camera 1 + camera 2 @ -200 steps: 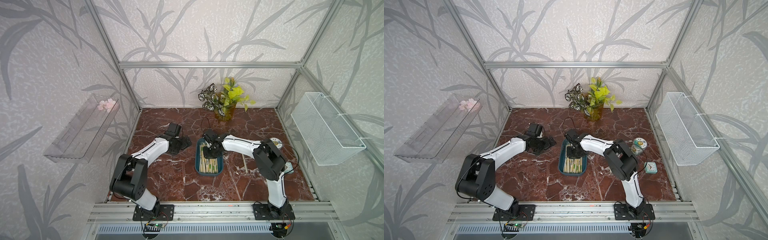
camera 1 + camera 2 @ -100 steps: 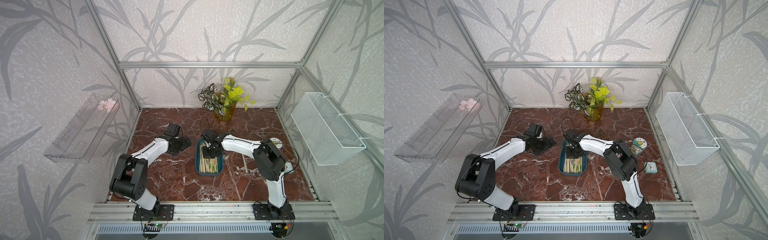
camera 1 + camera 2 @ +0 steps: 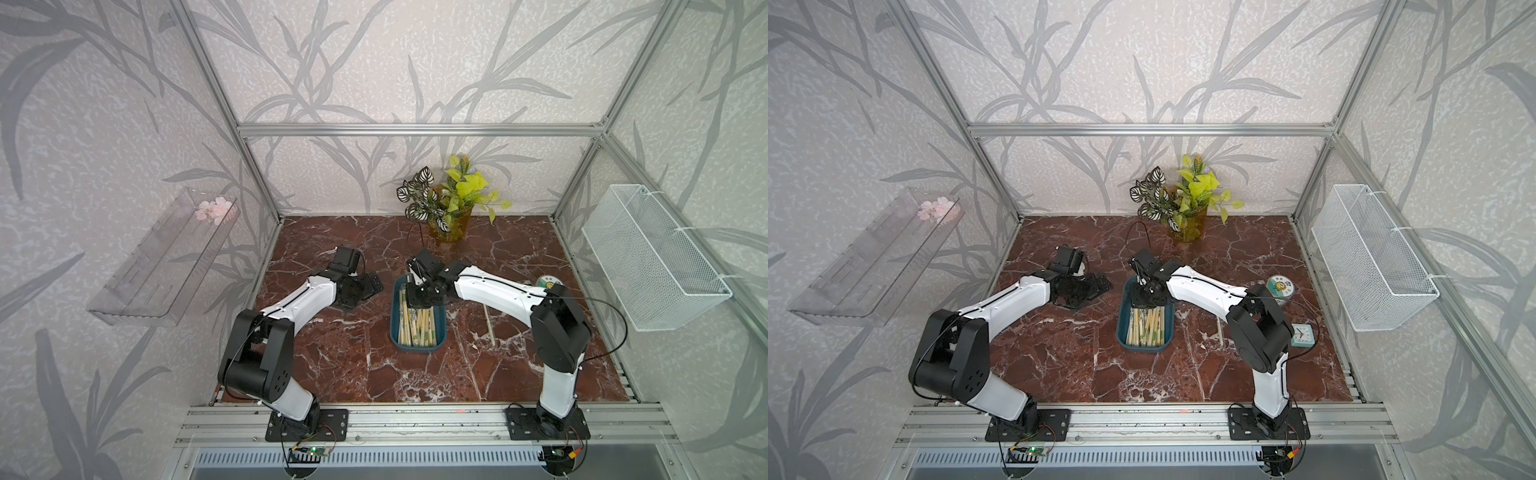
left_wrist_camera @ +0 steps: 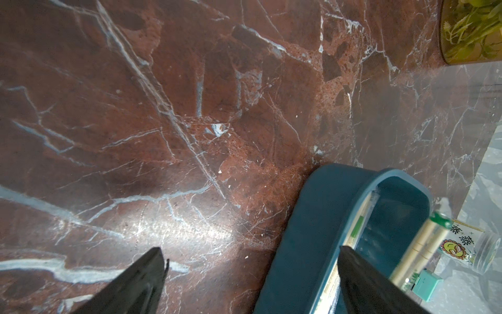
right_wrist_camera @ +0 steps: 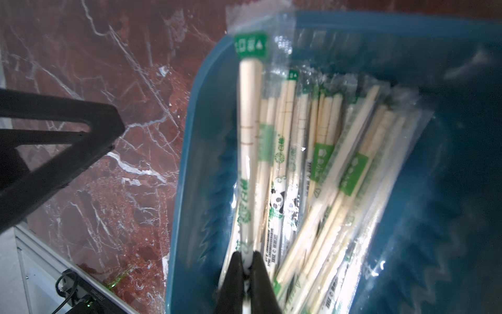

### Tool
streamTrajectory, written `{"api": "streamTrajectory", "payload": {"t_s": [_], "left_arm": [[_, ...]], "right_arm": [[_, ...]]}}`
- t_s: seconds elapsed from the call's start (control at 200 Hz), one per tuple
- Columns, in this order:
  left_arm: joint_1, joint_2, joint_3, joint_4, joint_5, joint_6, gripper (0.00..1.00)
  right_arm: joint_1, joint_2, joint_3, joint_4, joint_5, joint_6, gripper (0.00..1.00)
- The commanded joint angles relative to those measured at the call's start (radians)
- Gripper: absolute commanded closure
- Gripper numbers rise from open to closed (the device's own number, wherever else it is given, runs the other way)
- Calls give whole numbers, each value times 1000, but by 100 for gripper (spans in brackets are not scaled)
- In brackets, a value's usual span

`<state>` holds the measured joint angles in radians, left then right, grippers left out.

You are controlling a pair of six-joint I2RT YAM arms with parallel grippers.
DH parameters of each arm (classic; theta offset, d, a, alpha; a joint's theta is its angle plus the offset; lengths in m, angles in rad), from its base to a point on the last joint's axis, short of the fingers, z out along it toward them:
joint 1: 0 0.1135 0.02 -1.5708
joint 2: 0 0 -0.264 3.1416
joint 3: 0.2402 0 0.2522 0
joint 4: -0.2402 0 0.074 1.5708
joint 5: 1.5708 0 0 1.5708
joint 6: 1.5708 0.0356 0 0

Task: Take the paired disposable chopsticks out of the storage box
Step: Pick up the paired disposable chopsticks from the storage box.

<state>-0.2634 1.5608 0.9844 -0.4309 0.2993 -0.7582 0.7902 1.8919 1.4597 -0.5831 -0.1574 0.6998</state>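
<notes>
The storage box [image 3: 393, 316] [image 3: 1120, 321], a shallow teal tray, lies mid-table with several paired disposable chopsticks [image 3: 417, 328] [image 3: 1147, 328] in clear wrappers inside. My right gripper [image 3: 417, 297] [image 5: 246, 261] is down at the tray's far end, shut on one wrapped pair [image 5: 250, 130]. That pair slants up from the pile, and its green-printed end reaches over the rim. It also shows raised in the left wrist view [image 4: 423, 243]. My left gripper [image 3: 369, 286] [image 4: 251, 251] is open, low over the marble by the tray's far left corner [image 4: 307, 231], holding nothing.
A loose pale stick [image 3: 489, 323] lies on the marble right of the tray. A round tin [image 3: 1280, 286] and a small teal clock [image 3: 1303, 334] sit further right, and a potted plant [image 3: 451, 208] stands at the back. A wire basket [image 3: 652, 257] hangs on the right wall, a clear shelf [image 3: 162, 257] on the left.
My right gripper's jaws have closed on a chopstick pair at the tray's far end. The left arm has stayed where it was.
</notes>
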Motion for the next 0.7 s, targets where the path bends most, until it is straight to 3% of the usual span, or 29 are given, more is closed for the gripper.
{"api": "streamTrajectory", "payload": {"t_s": [0.0,0.28,0.695], "left_arm": [[5,-30,25,-14,13,23,0],[2,-73,45,-43,35,32,0],[-66,-138,72,-75,26,11,0]], "right_arm": [[-3,-52,7,32,2,19,97],[-57,-152,-25,20,11,3,97],[-225,-341,-170,-32,55,-110,97]]}}
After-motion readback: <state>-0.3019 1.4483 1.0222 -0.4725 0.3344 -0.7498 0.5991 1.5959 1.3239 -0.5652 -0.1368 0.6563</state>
